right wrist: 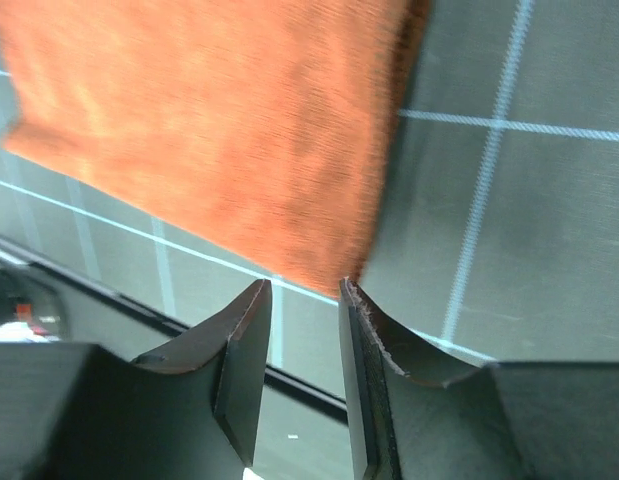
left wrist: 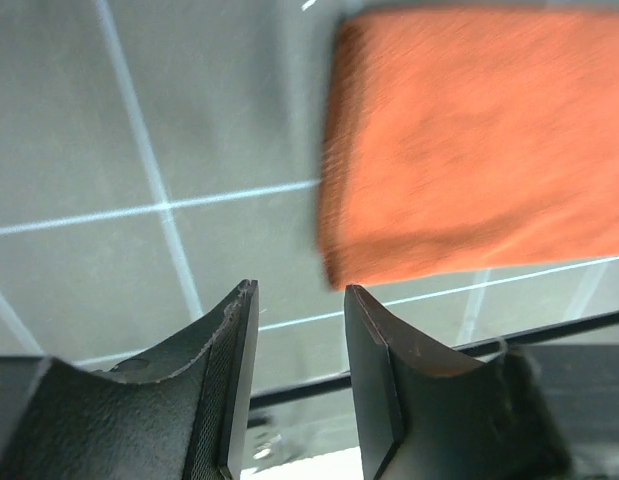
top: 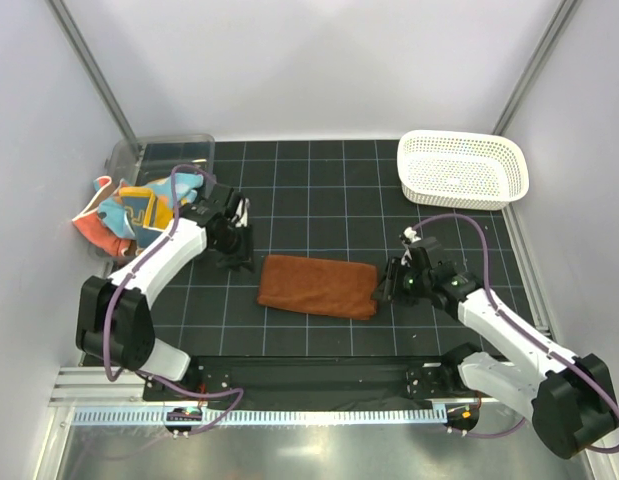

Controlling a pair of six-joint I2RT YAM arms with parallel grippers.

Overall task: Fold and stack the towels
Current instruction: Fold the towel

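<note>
At each end of the folded rust-brown towel [top: 317, 286], your left gripper [top: 236, 258] and right gripper [top: 385, 284] are open, holding nothing, so the towel can lie flat.

Black gridded table [top: 319, 190], folded rust-brown towel [top: 317, 286] at centre, white basket [top: 464, 172] far right, clear bin [top: 174, 142] far left

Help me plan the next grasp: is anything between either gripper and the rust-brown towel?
Nothing visible. The left gripper and right gripper both stand open just off opposite ends of the rust-brown towel, with only bare mat between.
</note>
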